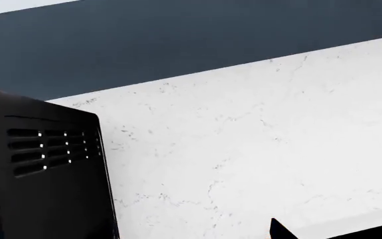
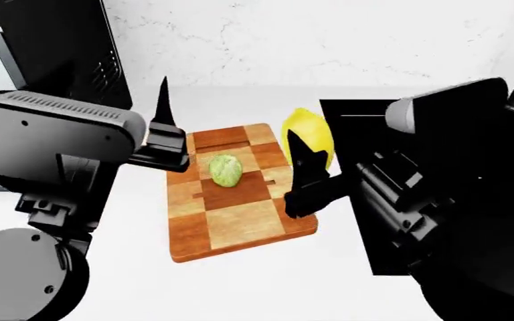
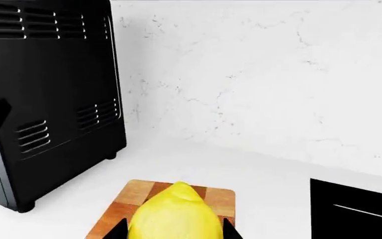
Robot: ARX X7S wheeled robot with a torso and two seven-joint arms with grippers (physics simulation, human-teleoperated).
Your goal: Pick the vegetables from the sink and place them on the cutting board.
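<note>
on the white counter (image 2: 239,287), just left of the black sink (image 2: 364,134), lies the checkered cutting board (image 2: 239,227). the green cabbage-like ball (image 2: 225,170) rests on the board toward its far half, nothing touching it. the right gripper (image 2: 304,175) hangs over the board's right edge pinching the yellow lemon-like vegetable (image 2: 309,136), raised off the wood; right wrist view shows the lemon (image 3: 175,215) clamped between both dark fingers (image 3: 228,229) with the board (image 3: 135,199) beneath. the left gripper (image 2: 163,137) is over the board's far left corner, one pointed finger (image 2: 162,100) sticking up, holding nothing; can't tell how far its fingers are spread. black vented appliance (image 2: 65,53) stands at far left against the marble wall (image 2: 328,33), also in left wrist view (image 1: 45,169).
</note>
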